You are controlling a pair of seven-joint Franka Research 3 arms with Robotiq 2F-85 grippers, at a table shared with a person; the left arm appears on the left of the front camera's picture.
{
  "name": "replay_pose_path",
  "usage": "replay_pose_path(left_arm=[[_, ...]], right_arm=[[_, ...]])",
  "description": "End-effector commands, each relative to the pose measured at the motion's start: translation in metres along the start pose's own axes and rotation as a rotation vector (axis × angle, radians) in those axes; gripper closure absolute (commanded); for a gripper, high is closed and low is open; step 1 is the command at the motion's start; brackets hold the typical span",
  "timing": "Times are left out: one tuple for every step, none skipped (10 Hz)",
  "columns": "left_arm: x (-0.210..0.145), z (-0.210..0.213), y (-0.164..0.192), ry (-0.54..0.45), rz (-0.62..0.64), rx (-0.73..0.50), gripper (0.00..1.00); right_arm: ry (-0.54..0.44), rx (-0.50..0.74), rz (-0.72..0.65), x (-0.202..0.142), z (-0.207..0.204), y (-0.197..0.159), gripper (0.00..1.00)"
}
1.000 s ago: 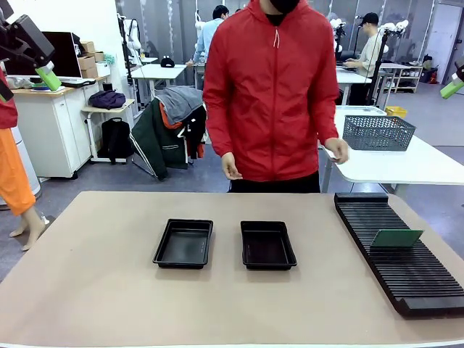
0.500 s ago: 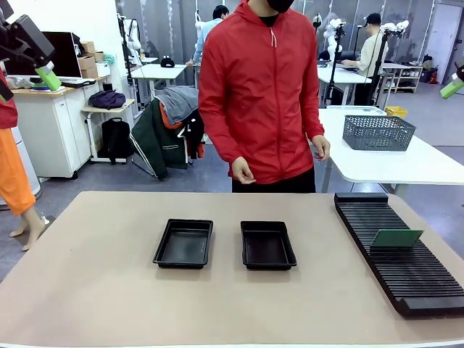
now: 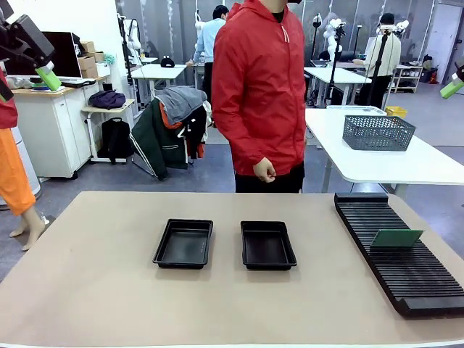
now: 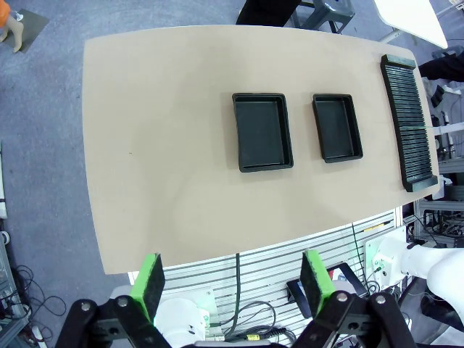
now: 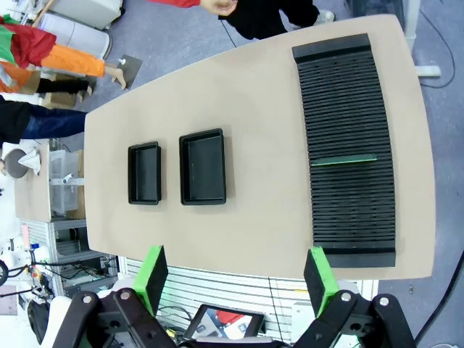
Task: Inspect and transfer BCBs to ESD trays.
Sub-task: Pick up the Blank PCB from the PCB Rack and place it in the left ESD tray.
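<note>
Two empty black ESD trays [image 3: 183,243] [image 3: 267,245] lie side by side at the middle of the tan table. One green BCB [image 3: 396,238] stands on edge in a slot of the long black rack [image 3: 397,254] at the right. From high above the table's near edge, my left gripper [image 4: 232,279] looks down on both trays [image 4: 262,130] [image 4: 337,127]; it is open and holds nothing. My right gripper [image 5: 235,279] is also raised and open, over the trays [image 5: 144,173] [image 5: 202,167] and the BCB [image 5: 344,160] in the rack [image 5: 348,145].
A person in a red jacket stands at the far side of the table, one hand [image 3: 265,171] hanging at the waist. A grey wire-mesh basket [image 3: 378,132] sits on a white table behind the rack. Bare tabletop [image 3: 101,290] surrounds the trays.
The person has turned sideways and shifted a little to the right, with both hands lowered. Neither arm, the trays nor the board has moved.
</note>
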State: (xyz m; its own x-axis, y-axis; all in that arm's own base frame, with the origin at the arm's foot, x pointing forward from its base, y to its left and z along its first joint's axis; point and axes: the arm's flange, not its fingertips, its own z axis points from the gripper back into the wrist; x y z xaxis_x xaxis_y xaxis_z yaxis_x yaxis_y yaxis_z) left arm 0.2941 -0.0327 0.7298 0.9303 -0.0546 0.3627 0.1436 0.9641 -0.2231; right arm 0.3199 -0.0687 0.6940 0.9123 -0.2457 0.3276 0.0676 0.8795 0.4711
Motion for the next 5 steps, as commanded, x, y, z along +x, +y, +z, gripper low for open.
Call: replay_pose_path(left_arm=[[0.0,0.0,0.0,0.0,0.001,0.0,0.0],[0.0,0.0,0.0,0.0,0.001,0.0,0.0],[0.0,0.0,0.0,0.0,0.001,0.0,0.0],[0.0,0.0,0.0,0.0,0.001,0.0,0.0],[0.0,0.0,0.0,0.0,0.001,0.0,0.0]], right_arm=[[-0.002,-0.051,0.163,0.009,-0.003,0.005,0.0],[-0.001,-0.075,0.281,0.012,-0.007,0.006,0.0],[0.006,-0.091,0.399,0.015,-0.012,0.005,0.0],[0.024,-0.091,0.519,0.017,-0.018,0.004,0.0],[0.056,-0.097,0.626,0.018,-0.024,0.002,0.0]])
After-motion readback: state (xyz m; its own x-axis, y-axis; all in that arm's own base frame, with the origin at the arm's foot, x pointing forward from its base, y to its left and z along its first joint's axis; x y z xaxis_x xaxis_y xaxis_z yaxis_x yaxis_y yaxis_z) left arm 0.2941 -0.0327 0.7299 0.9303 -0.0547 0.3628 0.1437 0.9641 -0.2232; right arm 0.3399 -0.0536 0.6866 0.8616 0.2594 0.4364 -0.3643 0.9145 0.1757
